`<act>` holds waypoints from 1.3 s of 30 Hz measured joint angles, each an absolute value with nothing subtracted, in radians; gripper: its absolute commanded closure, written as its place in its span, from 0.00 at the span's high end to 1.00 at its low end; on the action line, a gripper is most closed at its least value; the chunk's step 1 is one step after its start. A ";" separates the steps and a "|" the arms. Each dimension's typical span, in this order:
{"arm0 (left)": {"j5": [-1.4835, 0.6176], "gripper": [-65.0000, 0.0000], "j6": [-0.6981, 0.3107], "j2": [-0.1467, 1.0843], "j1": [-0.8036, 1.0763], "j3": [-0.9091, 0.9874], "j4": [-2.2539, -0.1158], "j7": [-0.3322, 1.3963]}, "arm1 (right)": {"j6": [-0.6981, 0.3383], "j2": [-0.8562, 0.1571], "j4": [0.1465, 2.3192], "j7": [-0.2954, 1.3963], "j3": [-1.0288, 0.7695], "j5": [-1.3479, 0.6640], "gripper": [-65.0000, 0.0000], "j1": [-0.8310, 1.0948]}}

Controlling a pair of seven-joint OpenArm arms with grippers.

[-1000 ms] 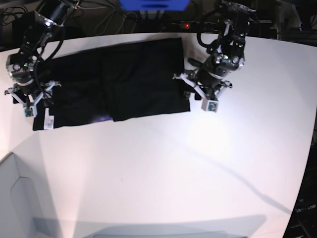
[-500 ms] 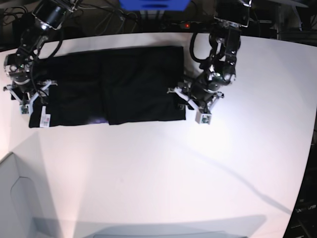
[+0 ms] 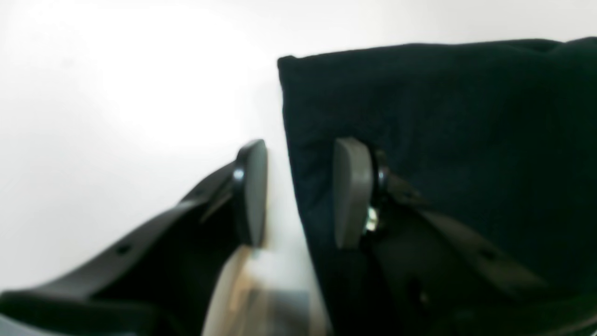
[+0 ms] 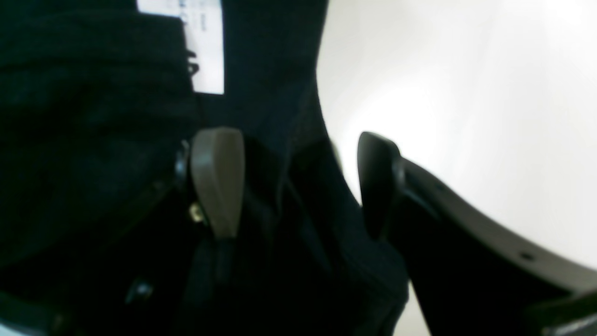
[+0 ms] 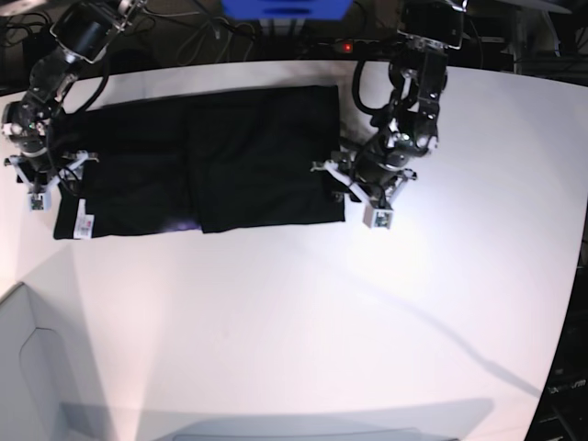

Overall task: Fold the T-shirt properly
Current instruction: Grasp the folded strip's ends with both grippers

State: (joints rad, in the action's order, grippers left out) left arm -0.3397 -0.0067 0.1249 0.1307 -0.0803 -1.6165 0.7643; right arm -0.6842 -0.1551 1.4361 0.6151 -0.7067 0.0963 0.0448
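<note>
The black T-shirt (image 5: 197, 156) lies as a wide folded rectangle across the back of the white table (image 5: 303, 312). My left gripper (image 5: 351, 193) is at the shirt's right edge. In the left wrist view this gripper (image 3: 301, 191) is open and straddles that edge, one pad (image 3: 352, 191) over the T-shirt (image 3: 443, 121) and the other on bare table. My right gripper (image 5: 55, 179) is at the shirt's left end. It (image 4: 298, 184) is open wide there, with folds of the T-shirt (image 4: 93, 116) between its fingers. A white label (image 4: 198, 46) shows nearby.
A white tag (image 5: 84, 223) sticks out at the shirt's front left corner. Cables, a power strip with a red light (image 5: 344, 46) and a blue box (image 5: 285, 7) sit behind the table's back edge. A grey surface (image 5: 28, 367) lies below the table's left edge.
The shirt has shifted left and lies straighter. The left gripper moved in onto its right edge, and the right gripper drew back left and slightly down. Both stayed open.
</note>
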 measured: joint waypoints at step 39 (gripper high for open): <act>-0.335 0.36 0.001 0.165 0.174 -0.047 -1.855 0.791 | -0.688 -0.054 1.816 0.685 -0.620 0.082 0.00 0.102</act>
